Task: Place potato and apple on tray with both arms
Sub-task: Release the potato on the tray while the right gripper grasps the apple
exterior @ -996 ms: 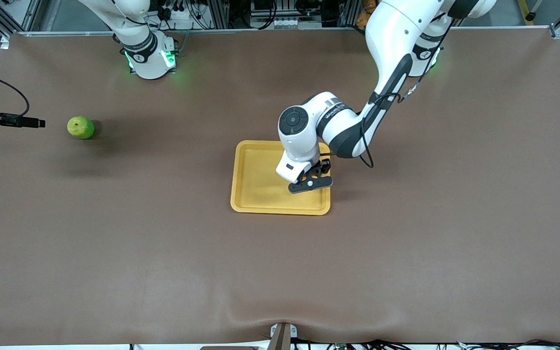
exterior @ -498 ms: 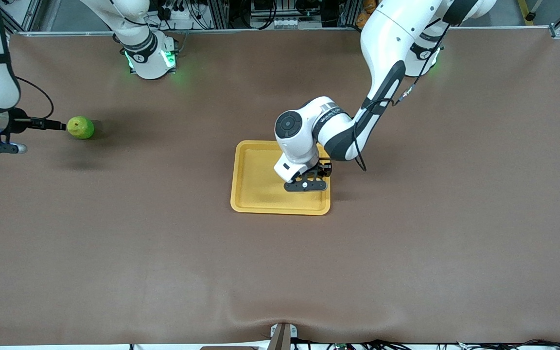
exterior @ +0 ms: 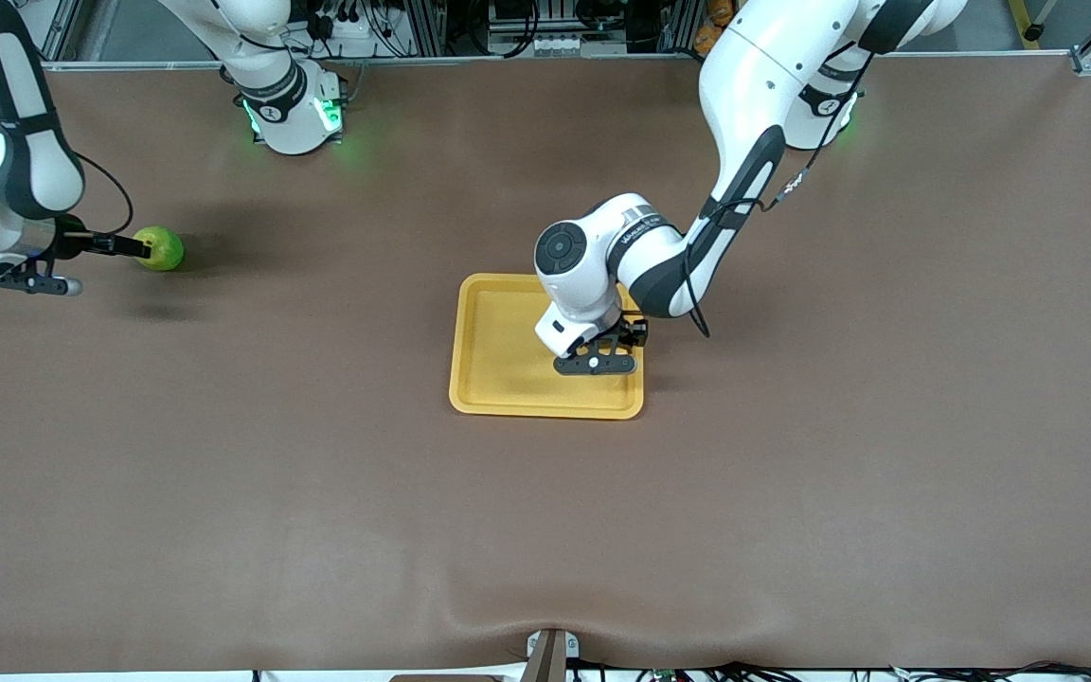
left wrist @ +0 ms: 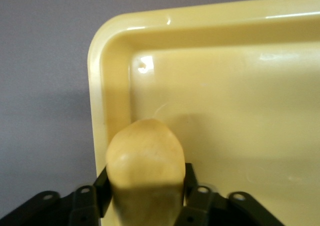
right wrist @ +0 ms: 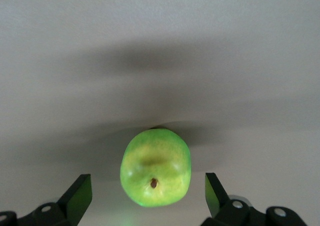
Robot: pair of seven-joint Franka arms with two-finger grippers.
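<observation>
While the brown table (exterior: 792, 474) carries the yellow tray (exterior: 498, 350) at its middle, the left gripper (exterior: 599, 360) sits low over the tray's corner toward the left arm's end, fingers clamped on the potato (left wrist: 145, 171). Right gripper (exterior: 81, 251) is spread wide either side of the apple (exterior: 162, 248), which rests on the table toward the right arm's end.
</observation>
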